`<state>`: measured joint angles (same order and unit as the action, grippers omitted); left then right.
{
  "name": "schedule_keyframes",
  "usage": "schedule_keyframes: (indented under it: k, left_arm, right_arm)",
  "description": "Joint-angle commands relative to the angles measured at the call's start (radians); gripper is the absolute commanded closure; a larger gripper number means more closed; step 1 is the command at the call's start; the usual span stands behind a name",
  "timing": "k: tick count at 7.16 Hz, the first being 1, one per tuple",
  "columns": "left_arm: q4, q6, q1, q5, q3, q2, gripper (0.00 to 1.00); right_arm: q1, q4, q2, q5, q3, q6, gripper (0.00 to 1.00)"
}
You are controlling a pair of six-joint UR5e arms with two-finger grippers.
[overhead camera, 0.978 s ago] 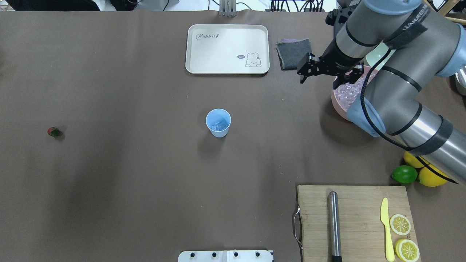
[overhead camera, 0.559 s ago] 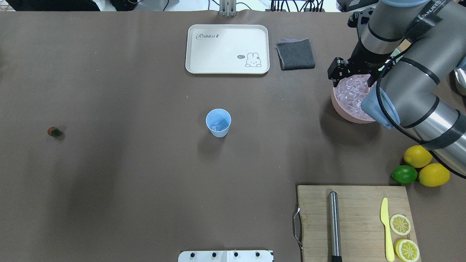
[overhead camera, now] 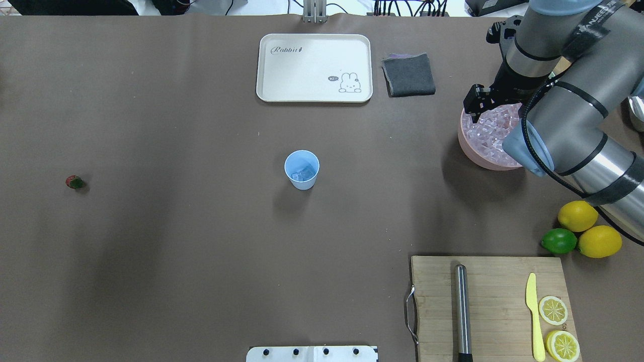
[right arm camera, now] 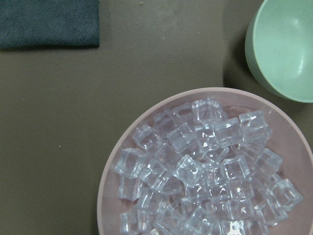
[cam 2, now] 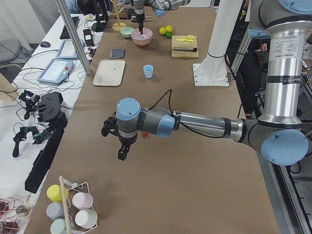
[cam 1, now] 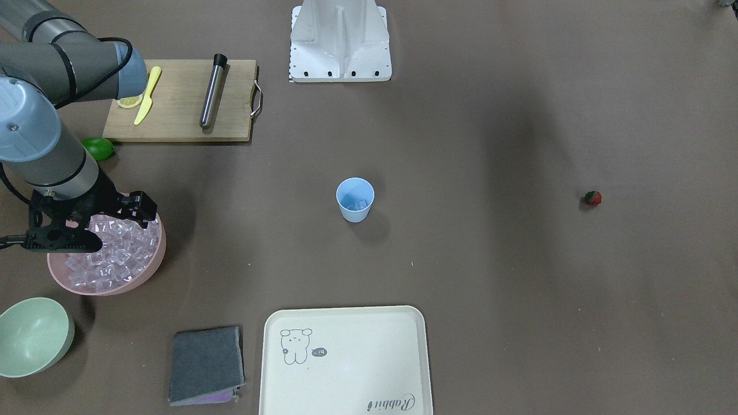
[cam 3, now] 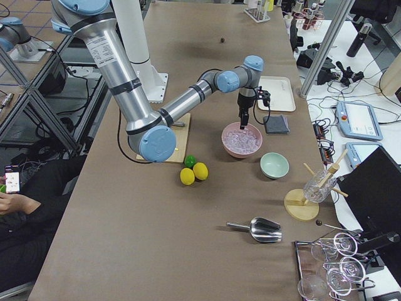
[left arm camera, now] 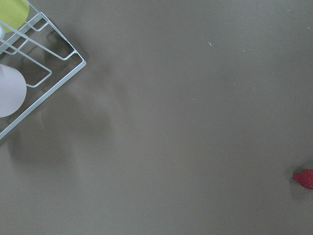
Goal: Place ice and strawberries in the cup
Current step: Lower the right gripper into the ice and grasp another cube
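The light-blue cup [overhead camera: 302, 170] stands upright mid-table, also in the front view [cam 1: 355, 199], with a few ice cubes [overhead camera: 303, 174] in it. Many more ice cubes [right arm camera: 205, 171] fill the pink bowl [overhead camera: 470, 146] at the right. My right gripper [overhead camera: 480, 103] hangs over that bowl's far rim, pointing down [cam 3: 242, 122]; I cannot tell whether it is open. The strawberry [overhead camera: 74, 182] lies alone at the far left and shows at the edge of the left wrist view [left arm camera: 304, 178]. My left gripper [cam 2: 122, 153] hovers above the table near it; I cannot tell its state.
A cream tray [overhead camera: 314, 68] and a grey cloth [overhead camera: 408, 74] lie at the back. A pale green bowl [cam 1: 31, 337] stands beside the pink bowl. A cutting board [overhead camera: 493, 281] holds a steel rod, a yellow knife and lemon slices. Two lemons and a lime [overhead camera: 558, 241] lie beside it. A wire cup rack [left arm camera: 29, 73] stands near my left wrist.
My right arm has swung right, from beside the grey cloth to over the pink bowl of ice. The cup and the strawberry have not moved.
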<state>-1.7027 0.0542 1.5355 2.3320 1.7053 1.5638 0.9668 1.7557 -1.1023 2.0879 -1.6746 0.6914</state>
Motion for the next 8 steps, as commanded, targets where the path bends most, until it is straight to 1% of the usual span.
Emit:
schedule_keyframes:
  k: [1, 3, 5, 8]
  left_arm:
    - [0.0, -0.001, 0.0, 0.001, -0.001, 0.004, 0.02]
    - [0.0, -0.001, 0.0, 0.001, 0.0, 0.005, 0.02]
    - [0.0, -0.001, 0.0, 0.001, -0.001, 0.005, 0.02]
    - [0.0, 0.001, 0.0, -0.002, -0.009, 0.005, 0.02]
  right_arm:
    - [0.003, -0.065, -0.014, 0.0, 0.051, -0.003, 0.06]
    - [-0.014, -0.082, -0.034, 0.0, 0.087, -0.003, 0.08]
    - [-0.025, -0.082, -0.037, 0.0, 0.092, -0.001, 0.08]
    - [-0.042, -0.081, -0.045, 0.0, 0.093, -0.003, 0.11]
